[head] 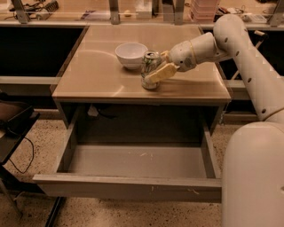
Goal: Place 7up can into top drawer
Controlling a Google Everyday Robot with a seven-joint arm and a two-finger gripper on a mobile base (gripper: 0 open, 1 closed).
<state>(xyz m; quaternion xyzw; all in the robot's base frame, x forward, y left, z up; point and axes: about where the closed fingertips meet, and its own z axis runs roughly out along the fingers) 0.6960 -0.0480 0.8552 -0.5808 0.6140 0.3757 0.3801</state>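
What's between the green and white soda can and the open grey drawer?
Camera view: only bare tan tabletop and its front edge separate the green and white soda can, with the gripper closing around it, from the grey drawer.

This looks like a robotics lab or test workspace. A white robot arm (248, 57) reaches in from 3 o'clock, and its gripper (151, 71) is at the 7up can (150, 60) on a plain tan tabletop (97, 75) at the centre. Below it, toward 6 o'clock, the grey top drawer (133, 162) stands pulled out. At 12 o'clock a cluttered bench (66, 15) behind metal posts (114, 11) carries cables and a stack of pink trays (204, 9). At 8 o'clock a loose black cable (26, 155) trails over the speckled terrazzo floor (133, 215).
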